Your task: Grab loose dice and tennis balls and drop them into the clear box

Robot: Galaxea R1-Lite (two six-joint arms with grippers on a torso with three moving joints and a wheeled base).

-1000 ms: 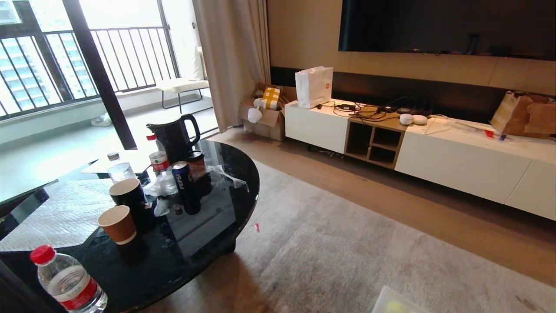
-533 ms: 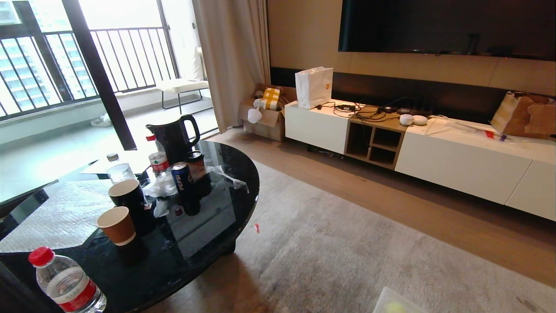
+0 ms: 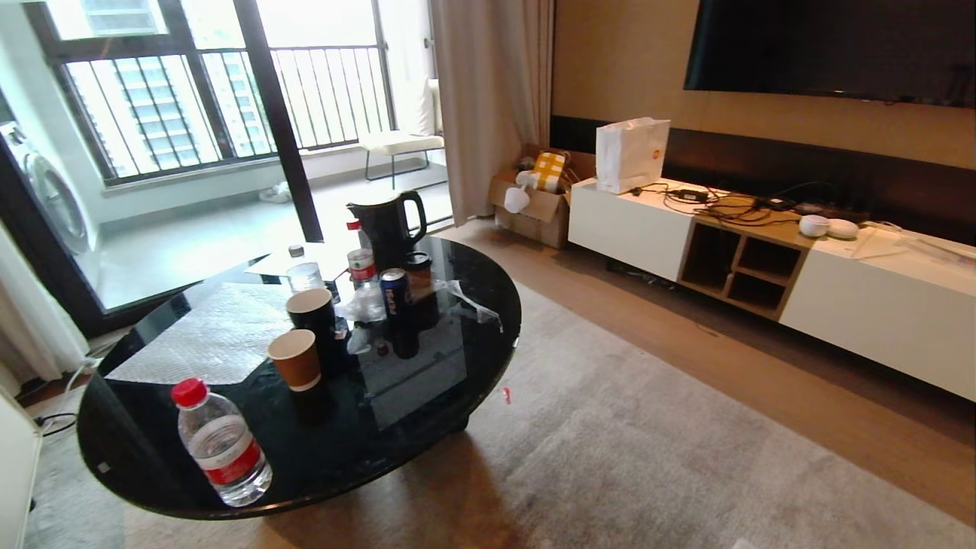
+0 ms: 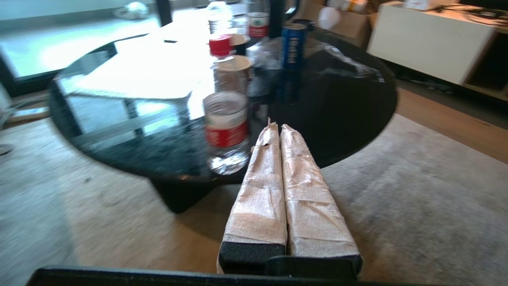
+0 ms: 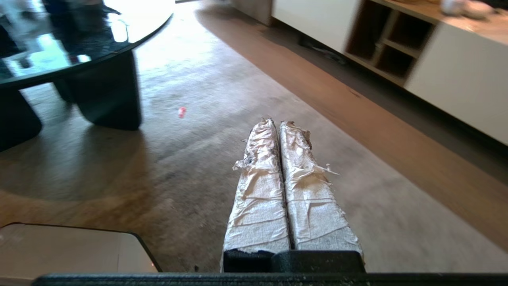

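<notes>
Fingers of left gripper (image 4: 276,128) and right gripper (image 5: 278,123) were pressed together, empty, probably stowed since no dice showed.

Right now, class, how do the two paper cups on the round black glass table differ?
The brown paper cup has a brown outside with a white band at its base; the black paper cup is dark all over. The brown cup stands nearer the camera, the black cup just behind it. Both are upright, open-topped, on the black glass table.

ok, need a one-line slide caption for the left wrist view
Shut left gripper hangs over the rug, facing a black round table with a water bottle, cups and a can.
</notes>
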